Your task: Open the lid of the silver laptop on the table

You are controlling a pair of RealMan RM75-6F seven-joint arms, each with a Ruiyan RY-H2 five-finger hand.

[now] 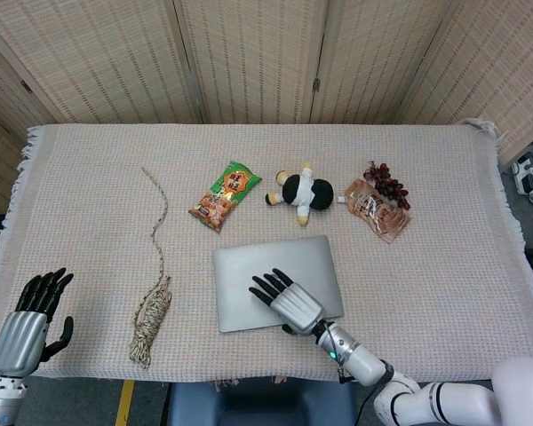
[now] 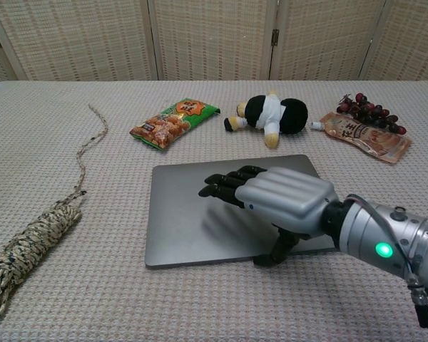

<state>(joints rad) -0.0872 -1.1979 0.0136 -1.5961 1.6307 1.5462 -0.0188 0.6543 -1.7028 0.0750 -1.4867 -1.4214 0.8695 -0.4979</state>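
The silver laptop (image 1: 244, 277) lies shut and flat on the woven tablecloth, near the table's front edge. My right hand (image 1: 287, 303) hovers over the right half of its lid, fingers stretched out toward the far left and holding nothing. In the chest view the right hand (image 2: 282, 199) hangs just above the laptop (image 2: 189, 217), and its thumb (image 2: 272, 254) points down at the lid's front edge. Whether the thumb touches the edge I cannot tell. My left hand (image 1: 27, 321) rests open at the front left corner, far from the laptop.
A coiled rope (image 1: 153, 311) lies left of the laptop. Behind the laptop sit a green snack bag (image 1: 225, 195), a black-and-white plush toy (image 1: 300, 191), a brown pouch (image 1: 377, 211) and dark grapes (image 1: 386, 180). The table's front edge runs close below the laptop.
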